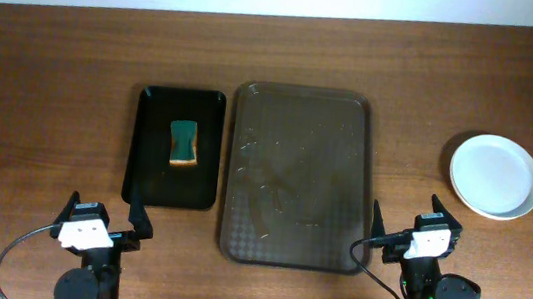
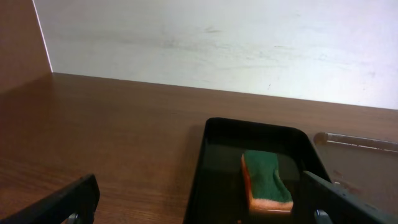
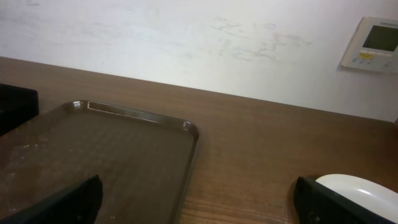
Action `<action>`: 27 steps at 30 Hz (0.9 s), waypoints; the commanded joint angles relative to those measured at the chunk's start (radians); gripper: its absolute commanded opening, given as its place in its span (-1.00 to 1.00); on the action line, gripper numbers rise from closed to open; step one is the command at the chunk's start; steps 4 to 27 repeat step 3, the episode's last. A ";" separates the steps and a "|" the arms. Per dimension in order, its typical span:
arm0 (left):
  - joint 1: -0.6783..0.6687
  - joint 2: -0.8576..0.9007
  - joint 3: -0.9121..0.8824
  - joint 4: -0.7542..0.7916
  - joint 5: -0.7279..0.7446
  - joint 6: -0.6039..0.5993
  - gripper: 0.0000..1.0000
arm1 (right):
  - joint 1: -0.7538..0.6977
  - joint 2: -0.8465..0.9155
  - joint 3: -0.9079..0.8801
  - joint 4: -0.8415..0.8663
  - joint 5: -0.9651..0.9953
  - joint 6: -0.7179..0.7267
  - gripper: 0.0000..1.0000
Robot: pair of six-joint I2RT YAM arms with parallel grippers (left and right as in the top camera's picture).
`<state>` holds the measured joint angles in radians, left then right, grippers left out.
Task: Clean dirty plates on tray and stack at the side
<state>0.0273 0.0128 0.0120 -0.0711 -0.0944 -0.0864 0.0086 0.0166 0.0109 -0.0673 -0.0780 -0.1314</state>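
plate (image 1: 496, 177) right of tray (image 1: 300, 176), apart; sponge (image 1: 185, 144) on black tray (image 1: 146, 171)

Green-topped sponge (image 1: 184, 144) lying in small black tray (image 1: 148, 171) — wooden table (image 1: 41, 94) beneath.

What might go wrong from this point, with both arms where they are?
1. The white plate lies on the table just beyond the open right claw. A careless swing of that arm might knock it.
2. The tray shows streaks. It may be wet, and so slippery if anything is set on it or it is lifted.
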 commanded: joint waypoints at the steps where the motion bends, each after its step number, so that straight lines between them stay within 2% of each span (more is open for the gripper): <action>1: 0.000 -0.006 -0.003 -0.002 -0.008 -0.002 0.99 | -0.002 -0.004 -0.005 -0.005 0.004 0.001 0.96; 27: 0.000 -0.006 -0.003 -0.002 -0.008 -0.002 0.99 | -0.002 -0.004 -0.005 -0.005 0.004 0.001 0.96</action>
